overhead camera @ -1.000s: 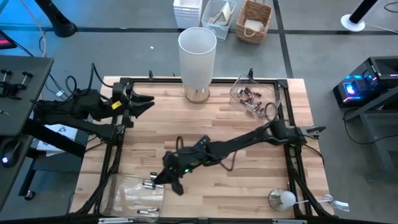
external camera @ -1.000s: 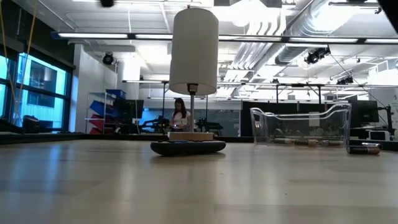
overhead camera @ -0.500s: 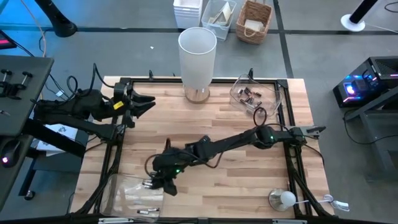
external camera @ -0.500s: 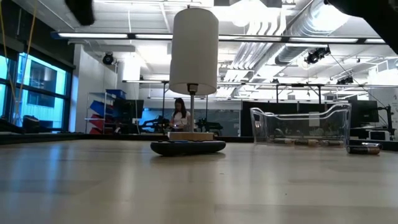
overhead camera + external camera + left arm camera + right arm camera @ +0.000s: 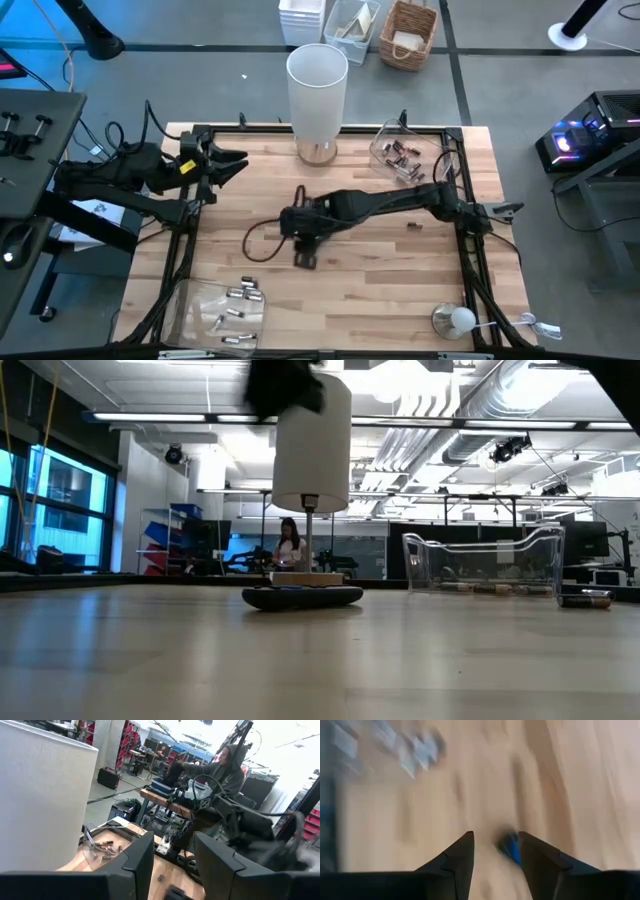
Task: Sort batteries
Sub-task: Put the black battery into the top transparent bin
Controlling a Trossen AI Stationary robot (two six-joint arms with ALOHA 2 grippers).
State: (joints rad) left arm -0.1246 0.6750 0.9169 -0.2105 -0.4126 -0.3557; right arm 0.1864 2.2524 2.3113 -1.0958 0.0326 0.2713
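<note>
Several batteries [image 5: 236, 308] lie in a clear tray [image 5: 200, 318] at the table's near left. More batteries [image 5: 400, 158] lie in a clear tray [image 5: 436, 150] at the far right, and a single battery [image 5: 412, 226] lies on the wood right of centre. My right gripper [image 5: 298, 232] hangs over the table's middle, pointing steeply down, open [image 5: 495, 836] with nothing between its fingers. Beneath it lies a flat black bar [image 5: 303, 255]. My left gripper [image 5: 235, 165] waits open [image 5: 174, 840] above the table's far left, pointing level toward the right.
A tall white cylinder on a small base [image 5: 318, 95] stands at the far edge's middle; the black bar [image 5: 300, 597] lies in front of it. A white bulb-shaped thing [image 5: 455, 320] sits at the near right corner. A cable loop [image 5: 262, 242] hangs from my right arm.
My right gripper has left the near-left tray, gone down and toward the table's middle, and tipped from nearly level to steeply downward. The batteries in that tray, which the arm covered, now show.
</note>
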